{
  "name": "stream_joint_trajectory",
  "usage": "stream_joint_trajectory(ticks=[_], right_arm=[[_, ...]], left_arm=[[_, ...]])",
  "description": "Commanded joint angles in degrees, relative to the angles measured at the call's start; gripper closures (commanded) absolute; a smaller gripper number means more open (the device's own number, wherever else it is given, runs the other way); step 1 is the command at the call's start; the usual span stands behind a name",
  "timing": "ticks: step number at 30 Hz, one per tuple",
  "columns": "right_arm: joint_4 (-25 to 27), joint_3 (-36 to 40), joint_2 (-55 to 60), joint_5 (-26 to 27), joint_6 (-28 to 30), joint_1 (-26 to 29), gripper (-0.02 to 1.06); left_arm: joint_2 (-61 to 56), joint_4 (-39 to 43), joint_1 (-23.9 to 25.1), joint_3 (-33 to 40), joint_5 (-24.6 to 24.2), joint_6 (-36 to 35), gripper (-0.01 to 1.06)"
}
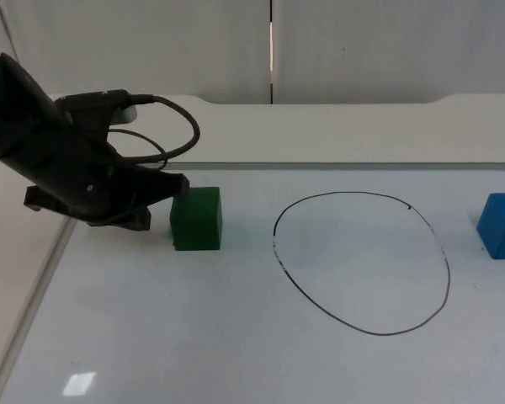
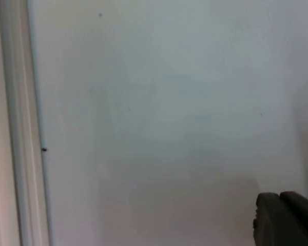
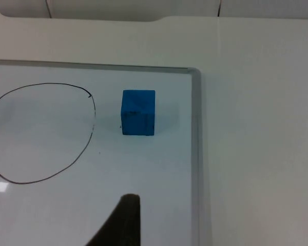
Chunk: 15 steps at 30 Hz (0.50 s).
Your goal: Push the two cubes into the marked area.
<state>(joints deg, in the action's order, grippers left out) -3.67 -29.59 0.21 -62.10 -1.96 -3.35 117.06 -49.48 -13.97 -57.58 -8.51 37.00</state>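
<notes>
Surface: white board (image 1: pixel 236 337) with a pale frame, grey wall (image 1: pixel 151 42) behind.
Ring: black oval (image 1: pixel 362 263) mid-board, long axis slanting toward the near right.
Green cube (image 1: pixel 196 219): sits square, left of the oval, touching the left gripper (image 1: pixel 164 198); its fingers are shut, not gripping the cube.
Blue cube (image 1: pixel 501 224): right of the oval, near the frame.
Right gripper (image 3: pixel 124 225): hovers short of the blue cube, well apart; fingers unreadable.

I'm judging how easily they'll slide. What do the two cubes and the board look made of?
Green cube: matte, soft-edged, likely foam or painted wood. Blue cube: the same dull look, faint dark scuffs. Board: glossy white, reflecting a light patch, with a metal-looking rim, probably a whiteboard.
</notes>
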Motion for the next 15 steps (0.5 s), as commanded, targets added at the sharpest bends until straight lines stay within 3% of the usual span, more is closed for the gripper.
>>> stream_joint_trajectory(ticks=[1, 15], right_arm=[[-0.24, 0.07, -0.21, 0.34, 0.18, 0.27, -0.01], [-0.24, 0.07, -0.21, 0.34, 0.18, 0.27, -0.01]], left_arm=[[0.12, -1.75, -0.35, -0.37, 1.07, -0.21, 1.03], [0.12, -2.09, -5.65, -0.37, 4.7, 0.01, 1.03]])
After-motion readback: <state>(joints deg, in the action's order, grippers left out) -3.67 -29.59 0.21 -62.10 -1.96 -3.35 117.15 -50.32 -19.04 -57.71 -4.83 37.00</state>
